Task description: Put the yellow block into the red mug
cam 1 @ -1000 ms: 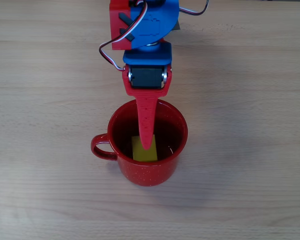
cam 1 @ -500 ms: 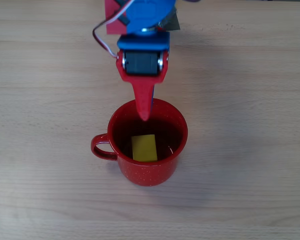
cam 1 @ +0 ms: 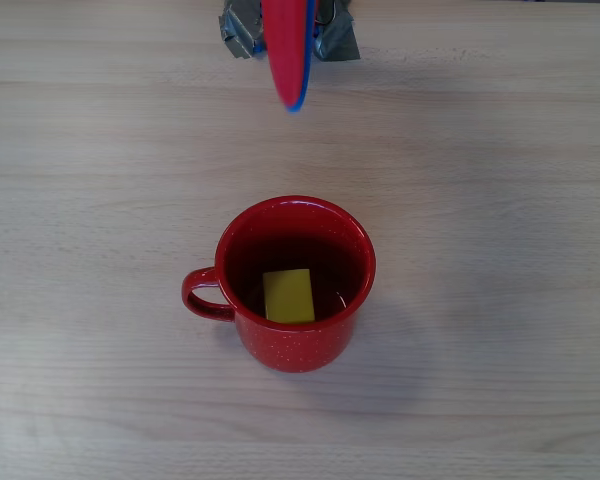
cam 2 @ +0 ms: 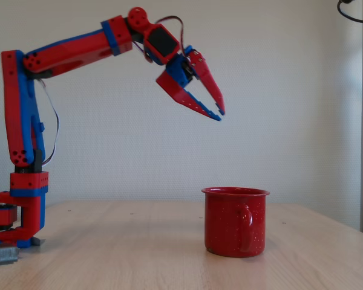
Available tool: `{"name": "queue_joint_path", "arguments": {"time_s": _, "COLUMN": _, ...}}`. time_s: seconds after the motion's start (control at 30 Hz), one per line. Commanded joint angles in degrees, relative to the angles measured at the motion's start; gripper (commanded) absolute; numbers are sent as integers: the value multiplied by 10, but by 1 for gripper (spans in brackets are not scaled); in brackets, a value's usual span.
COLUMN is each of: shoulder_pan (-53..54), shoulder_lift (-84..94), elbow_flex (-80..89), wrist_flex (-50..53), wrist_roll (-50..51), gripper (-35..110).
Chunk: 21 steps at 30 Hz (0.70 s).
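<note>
Yellow block (cam 1: 288, 295) lies flat on the dark floor inside the red mug (cam 1: 296, 345), seen from the overhead view, a little toward the near side of the mug's bottom and resting against or close to the near wall. Its stud cannot be made out from above; only a plain yellow rectangle shows. The mug stands upright on the pale wooden table (cam 1: 500, 200), with its loop handle pointing to the left in the overhead view. In the fixed view the mug (cam 2: 235, 221) shows its handle facing the camera, and its wall hides the block.

The gripper (cam 2: 219, 113) hangs high in the air, well above the mug and slightly to the left of it in the fixed view, with nothing between its fingers. Its two pointed red and blue fingers stand a little apart near their base and nearly meet at the tips, so the opening is narrow. In the overhead view the gripper (cam 1: 291, 100) shows at the top edge as a blurred red shape with a blue rim, well apart from the mug and beyond its far rim. The arm reaches over from its base at the left of the fixed view.
</note>
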Motion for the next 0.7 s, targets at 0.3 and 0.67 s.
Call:
{"name": "queue_joint_path", "arguments": {"time_s": 0.3, "shoulder_pan": -25, "shoulder_lift": 288, "elbow_flex": 229, "wrist_flex": 6, "wrist_roll": 36, "gripper": 0}}
{"name": "queue_joint_path", "arguments": {"time_s": 0.67, "shoulder_pan": -20, "shoulder_lift": 456, "elbow_flex": 426, "wrist_flex": -5, "wrist_roll": -26, "gripper": 0}}
